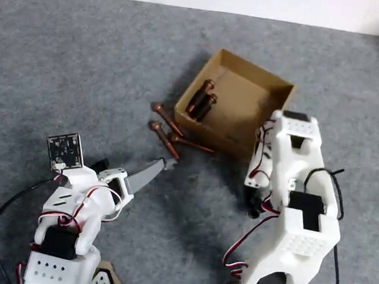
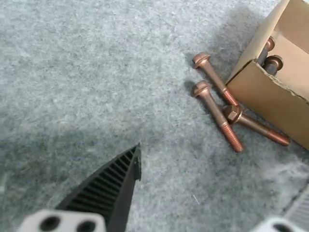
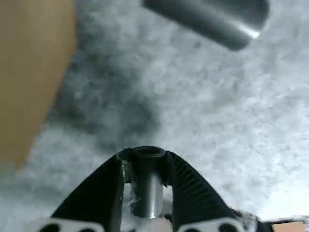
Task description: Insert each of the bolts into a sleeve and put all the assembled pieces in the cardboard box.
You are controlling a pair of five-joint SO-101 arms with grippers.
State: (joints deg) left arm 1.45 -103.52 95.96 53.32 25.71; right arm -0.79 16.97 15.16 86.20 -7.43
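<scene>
Three bolts (image 1: 172, 132) are laid on the grey carpet (image 1: 83, 58), touching the cardboard box (image 1: 257, 68), which is set toward the far edge and holds two assembled pieces (image 1: 202, 100). The left gripper (image 1: 157, 168) is held spread near the bolts. A sleeve (image 3: 147, 186) is pinched by the right gripper (image 3: 145, 159).

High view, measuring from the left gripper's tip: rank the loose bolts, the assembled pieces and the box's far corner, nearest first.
1. loose bolts: lying just ahead of the left gripper, outside the cardboard box.
2. assembled pieces: inside the box, against the wall on the bolts' side.
3. far corner: the box's opposite side, beside the other arm.
</scene>
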